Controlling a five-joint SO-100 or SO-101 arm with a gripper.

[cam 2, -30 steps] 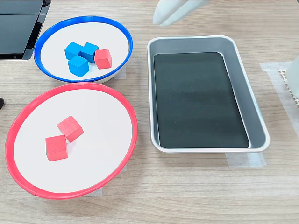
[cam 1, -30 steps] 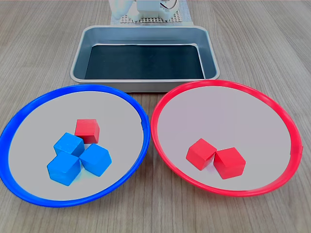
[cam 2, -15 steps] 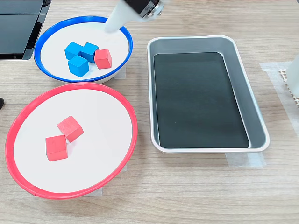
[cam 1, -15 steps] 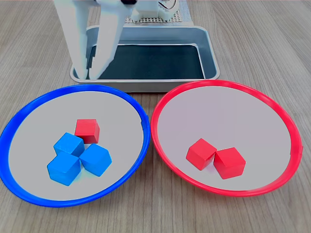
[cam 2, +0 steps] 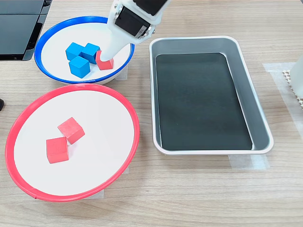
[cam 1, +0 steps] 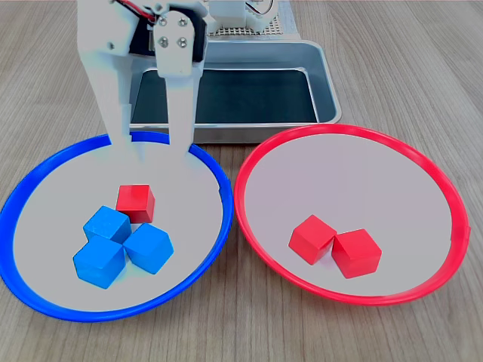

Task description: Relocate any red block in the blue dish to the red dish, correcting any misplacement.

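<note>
Now the hand hangs spread over the far rim of the blue dish, its two white fingers apart and empty. Just nearer the camera in the first exterior view, the red block lies touching two of the three blue cubes, its far and right sides free. Half a second ago the hand was back over the metal tray. Two red cubes sit in the red dish.

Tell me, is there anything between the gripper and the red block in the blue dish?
No. In the first exterior view only bare grey dish floor separates the gripper from the red block in the blue dish.
</note>
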